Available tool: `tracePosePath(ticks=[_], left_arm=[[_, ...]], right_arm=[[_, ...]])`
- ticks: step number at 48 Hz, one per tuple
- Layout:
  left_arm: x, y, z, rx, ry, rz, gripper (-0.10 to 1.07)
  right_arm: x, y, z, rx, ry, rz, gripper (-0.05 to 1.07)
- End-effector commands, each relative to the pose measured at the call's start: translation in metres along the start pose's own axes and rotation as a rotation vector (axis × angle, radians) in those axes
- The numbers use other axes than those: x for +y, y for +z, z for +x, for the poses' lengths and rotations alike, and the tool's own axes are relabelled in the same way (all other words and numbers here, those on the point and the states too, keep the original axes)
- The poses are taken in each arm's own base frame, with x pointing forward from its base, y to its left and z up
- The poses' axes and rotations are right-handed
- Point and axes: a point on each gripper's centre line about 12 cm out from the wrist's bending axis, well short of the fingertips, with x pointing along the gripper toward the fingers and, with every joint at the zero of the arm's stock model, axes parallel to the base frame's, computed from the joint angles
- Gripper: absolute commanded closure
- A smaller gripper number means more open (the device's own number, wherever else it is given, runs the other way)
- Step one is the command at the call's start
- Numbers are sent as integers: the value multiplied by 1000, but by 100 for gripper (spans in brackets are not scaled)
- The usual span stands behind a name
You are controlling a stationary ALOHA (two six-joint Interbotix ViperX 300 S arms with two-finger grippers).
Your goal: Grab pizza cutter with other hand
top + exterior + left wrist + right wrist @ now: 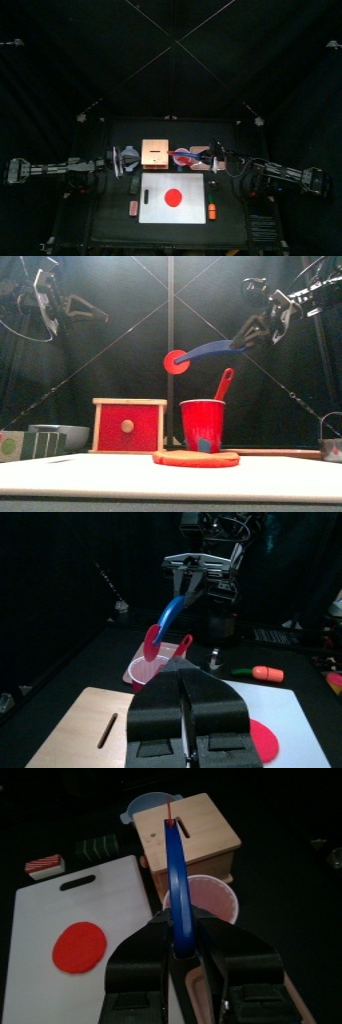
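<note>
Two arms hang over my small black table point(100, 232). My right gripper point(178, 950) has its jaws clamped on the blue handle of the pizza cutter point(201, 353), holding it up in the air above the red cup point(202, 424). The cutter slants, handle high at my right jaws, red wheel point(177, 362) low and toward the middle, clear of the cup and everything else. My left gripper point(191, 717) hangs empty on the other side, jaws pressed together, well apart from the cutter.

Below, the red cup stands upright with a red utensil point(223, 383) leaning out of it. Just beside the cup sits a wooden box point(128, 425) with a red front. In front of them, nearer the table's front edge, lies a white cutting board point(174, 197) carrying a flat red disc point(171, 197). An orange piece point(211, 211) rests on the table beside the board.
</note>
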Motion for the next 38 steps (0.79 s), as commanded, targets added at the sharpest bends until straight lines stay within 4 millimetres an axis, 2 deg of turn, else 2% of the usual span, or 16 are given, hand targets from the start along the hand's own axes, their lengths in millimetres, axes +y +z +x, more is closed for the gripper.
tracePosePath(ticks=[1,9,18,28,33,38], left_arm=[[-2,12,5,-34,-17,35,74],[-7,13,12,-24,-45,69,63],[-19,3,22,18,-91,70,46],[-25,0,33,20,-111,69,26],[-26,4,39,15,-112,69,21],[-27,11,45,1,-116,71,21]], right_arm=[[7,5,0,-46,4,12,50],[23,2,4,-81,21,12,50],[40,-3,13,-68,64,29,50],[54,-8,31,-43,74,25,50],[61,-8,43,-29,76,13,50],[68,-10,56,-1,87,2,50]])
